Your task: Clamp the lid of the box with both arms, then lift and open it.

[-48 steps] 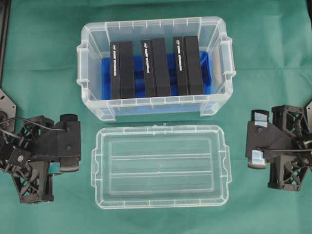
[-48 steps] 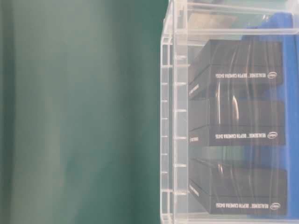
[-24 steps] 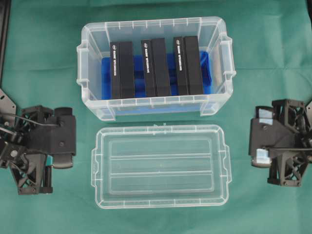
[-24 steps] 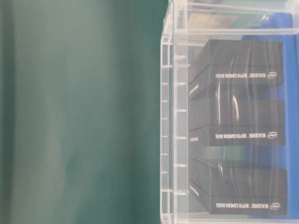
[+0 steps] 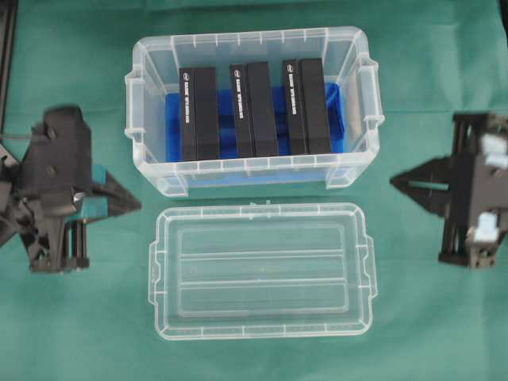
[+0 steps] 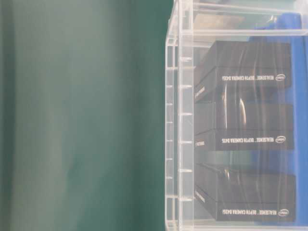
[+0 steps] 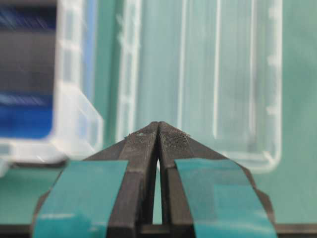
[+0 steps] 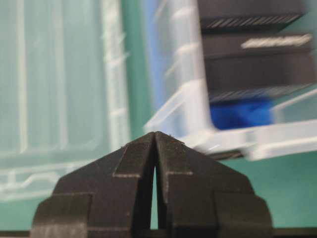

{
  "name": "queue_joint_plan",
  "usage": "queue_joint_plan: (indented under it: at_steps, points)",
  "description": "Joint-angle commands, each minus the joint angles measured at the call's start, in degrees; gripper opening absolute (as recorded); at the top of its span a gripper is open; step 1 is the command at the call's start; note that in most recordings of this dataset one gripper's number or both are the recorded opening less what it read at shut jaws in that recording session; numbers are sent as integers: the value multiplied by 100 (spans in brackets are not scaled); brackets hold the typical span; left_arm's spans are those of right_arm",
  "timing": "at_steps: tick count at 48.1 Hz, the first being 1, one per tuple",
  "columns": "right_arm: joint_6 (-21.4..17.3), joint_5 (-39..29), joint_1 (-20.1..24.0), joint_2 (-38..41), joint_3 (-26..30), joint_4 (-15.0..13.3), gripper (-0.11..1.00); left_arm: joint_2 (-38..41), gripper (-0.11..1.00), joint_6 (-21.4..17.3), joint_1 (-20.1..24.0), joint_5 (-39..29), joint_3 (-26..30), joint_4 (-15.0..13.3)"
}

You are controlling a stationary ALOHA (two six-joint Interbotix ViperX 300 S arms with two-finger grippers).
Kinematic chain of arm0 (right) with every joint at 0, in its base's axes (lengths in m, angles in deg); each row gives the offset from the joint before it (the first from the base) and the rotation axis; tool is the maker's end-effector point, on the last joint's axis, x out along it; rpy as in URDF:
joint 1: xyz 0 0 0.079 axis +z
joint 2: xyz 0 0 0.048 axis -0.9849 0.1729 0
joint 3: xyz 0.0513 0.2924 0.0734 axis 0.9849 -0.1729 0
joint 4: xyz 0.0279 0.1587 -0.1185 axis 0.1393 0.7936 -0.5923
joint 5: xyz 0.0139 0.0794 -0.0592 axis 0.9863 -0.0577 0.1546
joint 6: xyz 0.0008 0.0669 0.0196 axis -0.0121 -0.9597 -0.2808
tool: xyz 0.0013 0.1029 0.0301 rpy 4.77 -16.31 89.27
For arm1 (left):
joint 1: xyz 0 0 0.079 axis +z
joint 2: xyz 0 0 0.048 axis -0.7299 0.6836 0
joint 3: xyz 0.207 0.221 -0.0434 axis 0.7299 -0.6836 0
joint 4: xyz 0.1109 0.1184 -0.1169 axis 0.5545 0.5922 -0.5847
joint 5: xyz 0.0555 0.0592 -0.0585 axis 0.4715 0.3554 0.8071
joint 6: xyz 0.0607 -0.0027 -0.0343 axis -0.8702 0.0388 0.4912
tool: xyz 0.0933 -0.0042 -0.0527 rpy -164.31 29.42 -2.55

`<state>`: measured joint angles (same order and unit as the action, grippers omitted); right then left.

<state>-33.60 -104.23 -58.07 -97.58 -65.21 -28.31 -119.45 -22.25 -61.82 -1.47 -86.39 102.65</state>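
The left gripper (image 5: 136, 203) has its two fingers pressed together into a single point with nothing between them, and the left wrist view confirms it: the teal-taped fingers (image 7: 79, 193) meet at the tip with only a hairline slit lower down. Ahead of that tip and a little to one side lies the lid (image 5: 262, 270), flat on the green cloth (image 5: 71, 333), its near short edge close to the fingertips but not touching them; in the wrist view its ribs and rounded corner (image 7: 237, 99) run away beyond the tip. The box (image 5: 151, 111) stands just beyond the lid, its long front wall near the lid's far long edge, and its corner sits ahead and off to the other side of the left fingertips (blurred there in the wrist view). The right gripper (image 5: 394, 182) is likewise closed to a point on nothing, its black fingers (image 8: 129, 168) touching at the tip in the right wrist view. It points inward at the gap between box and lid, well apart from both. Inside the box three black packs (image 5: 254, 109) stand side by side on a blue liner (image 5: 335, 103); the table-level view shows them through the clear wall (image 6: 178, 120), with white lettering on their edges.
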Motion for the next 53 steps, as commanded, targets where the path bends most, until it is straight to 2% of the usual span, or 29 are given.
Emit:
queue_joint_plan:
  at_steps: [1, 9, 24, 35, 47, 53]
  points:
    - [0, 123, -220, -202, 132, -316, 1, -132, 1, -202, 264, 220, 114, 44]
    - [9, 404, -677, -404, 88, -650, 1, -299, 1, -686, 870, 624, 105, 44]
    - [105, 1072, -1608, -686, 9, -1107, 1, -536, 1, -1257, 1749, 1257, 26, 44]
    - [457, 1705, -2303, -756, -141, -1116, 1, -826, 1, -1503, 2215, 1564, -97, 44]
    - [492, 2584, -3182, -756, -431, -1107, 1, -1099, 1, -1644, 2566, 1767, -290, 44]
    - [545, 2971, -3472, -756, -589, -1116, 1, -1116, 1, -1696, 2742, 2065, -457, 35]
